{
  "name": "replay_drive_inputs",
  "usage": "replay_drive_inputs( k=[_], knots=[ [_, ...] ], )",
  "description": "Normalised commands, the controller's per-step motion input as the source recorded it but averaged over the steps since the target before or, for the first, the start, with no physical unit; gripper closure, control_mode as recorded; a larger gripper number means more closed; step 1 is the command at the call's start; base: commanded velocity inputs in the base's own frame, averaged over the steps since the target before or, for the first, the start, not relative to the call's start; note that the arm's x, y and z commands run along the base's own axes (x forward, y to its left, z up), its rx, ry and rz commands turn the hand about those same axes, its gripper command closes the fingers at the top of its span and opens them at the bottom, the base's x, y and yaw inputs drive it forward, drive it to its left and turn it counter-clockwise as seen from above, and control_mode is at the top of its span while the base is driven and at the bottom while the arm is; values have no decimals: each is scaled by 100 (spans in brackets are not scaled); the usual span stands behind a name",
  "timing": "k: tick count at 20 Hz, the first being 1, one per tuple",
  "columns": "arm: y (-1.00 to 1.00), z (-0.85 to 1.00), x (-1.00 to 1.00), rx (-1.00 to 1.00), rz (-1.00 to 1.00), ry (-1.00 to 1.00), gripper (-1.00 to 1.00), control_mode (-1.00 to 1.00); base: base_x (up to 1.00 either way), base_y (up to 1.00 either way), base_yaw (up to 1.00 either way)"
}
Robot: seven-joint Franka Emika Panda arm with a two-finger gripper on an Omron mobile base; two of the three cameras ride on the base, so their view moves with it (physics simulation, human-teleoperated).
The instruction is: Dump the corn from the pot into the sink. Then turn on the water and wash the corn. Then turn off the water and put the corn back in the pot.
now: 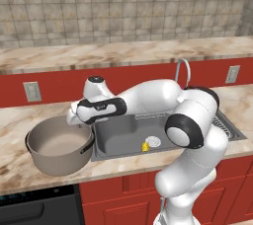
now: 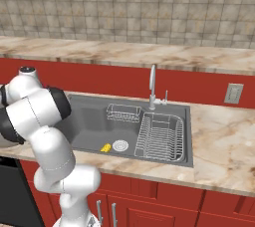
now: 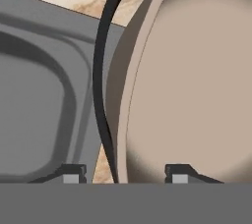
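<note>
The small yellow corn cob (image 1: 146,146) lay on the floor of the dark grey sink (image 1: 116,140), just beside the round silver drain (image 1: 153,142), so the dumping step looked done. The large taupe-grey cooking pot (image 1: 59,145) stood upright on the marble-patterned counter (image 1: 15,120) next to the sink, and its beige inside appeared empty.

The gripper (image 3: 123,178) hovered at the pot's sink-side rim. Its jaws stood part-open, one fingertip (image 3: 74,175) outside the dark loop handle (image 3: 101,95) and the other over the pot's inside; the rim and handle ran between them, though whether the pads touched either was hard to judge from so close.

In my judgement the pot was being let go. The next move called for lifting clear and reaching across to the curved silver faucet (image 2: 152,89) behind the sink to start the water.

A wire dish rack (image 2: 159,136) and small wire basket (image 2: 123,113) sat in the sink; red cabinets and beige tiled wall framed the room.
</note>
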Motion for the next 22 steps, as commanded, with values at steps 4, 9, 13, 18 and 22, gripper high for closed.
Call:
replay_drive_inputs(
  k=[4,9,13,18,22],
  knots=[
    [0,1,0,0,0,-8,-100,-100,0,0,0],
    [-19,31,-1,1,0,-15,-100,-100,0,0,0],
    [-51,54,-5,10,0,-18,-100,-100,0,0,0],
    [-51,31,-1,4,0,-7,-100,-100,0,0,0],
    [-42,25,-1,0,0,0,-100,-100,0,0,0]
  ],
)
